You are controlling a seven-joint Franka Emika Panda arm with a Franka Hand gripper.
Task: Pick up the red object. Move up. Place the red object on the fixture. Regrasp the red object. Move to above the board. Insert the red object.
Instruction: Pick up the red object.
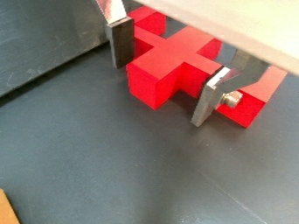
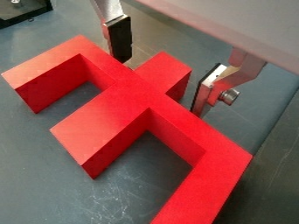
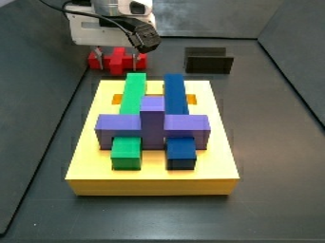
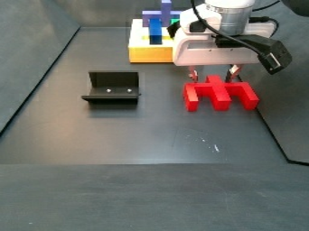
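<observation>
- I am hanging my gripper [image 2: 163,66] low over the red object [image 2: 128,118], with the jaws apart and one silver finger [image 1: 119,42] on each side of its centre prong; nothing is being gripped yet.
- The red object [image 4: 220,94] is lying flat on the dark floor, right of centre in a side view, well apart from the fixture [image 4: 112,87] at the left and from the board [image 3: 152,128] that is filling the middle of a side view.
- In both wrist views my fingers are straddling the middle bar, but whether the pads are touching it I cannot tell; if I am closing off-centre, one pad will be pushing the piece sideways before the other one arrives, and it will be skating across the floor.
- The right-hand finger [image 2: 215,87] is sitting close to the corner where the prong is meeting the long bar; if I am coming down any further there, the fingertip could be jamming on that corner.
- If I am clamping too near the prong's end, the long bar will be hanging heavy on one side, and I judge the piece could be tilting in my grip as I am lifting.
- A tilted hold would be making the set-down in the small fixture [image 3: 210,60] awkward.
</observation>
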